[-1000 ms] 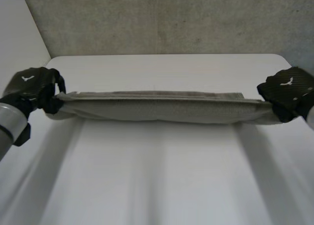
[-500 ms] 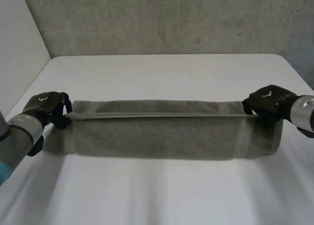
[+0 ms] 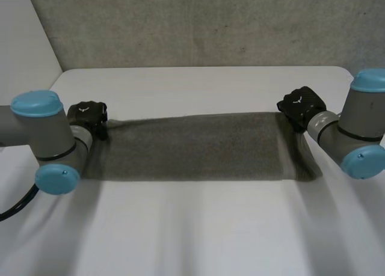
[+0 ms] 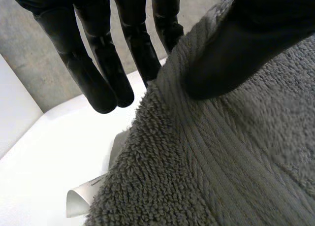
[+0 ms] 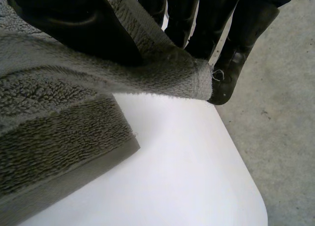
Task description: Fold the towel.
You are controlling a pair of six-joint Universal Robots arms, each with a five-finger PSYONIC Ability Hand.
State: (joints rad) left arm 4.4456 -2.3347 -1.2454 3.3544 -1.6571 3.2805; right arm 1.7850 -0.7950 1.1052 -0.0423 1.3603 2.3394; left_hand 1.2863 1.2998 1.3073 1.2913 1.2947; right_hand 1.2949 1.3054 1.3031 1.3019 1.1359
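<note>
The towel (image 3: 192,147) stretches across the middle of the bench (image 3: 198,228), the far edge of its upper layer held up off it, a long grey strip running from one hand to the other. From where I stand, both arms are bent low over the bench. The left arm (image 3: 45,134) has its elbow out at the near left and the right arm (image 3: 355,131) mirrors it at the near right, each forearm reaching in toward a far corner of the towel.

The left hand (image 3: 87,115) sits at the far left corner. Seen from its wrist, the thumb (image 4: 236,44) presses down on top of the towel (image 4: 206,162) while the fingers (image 4: 101,83) run straight and close together along the edge, some passing under the cloth, so the corner is pinched between them. A white tag (image 4: 81,200) pokes out from under the edge onto the bench (image 4: 44,157).

The right hand (image 3: 299,103) is at the far right corner. Its thumb (image 5: 74,24) lies on the upper layer and its fingers (image 5: 236,44) are straight beneath it, pinching that corner. The pinched layer is held a little above the lower layer of the towel (image 5: 49,137), which rests on the bench (image 5: 177,177) near its rounded corner.
</note>
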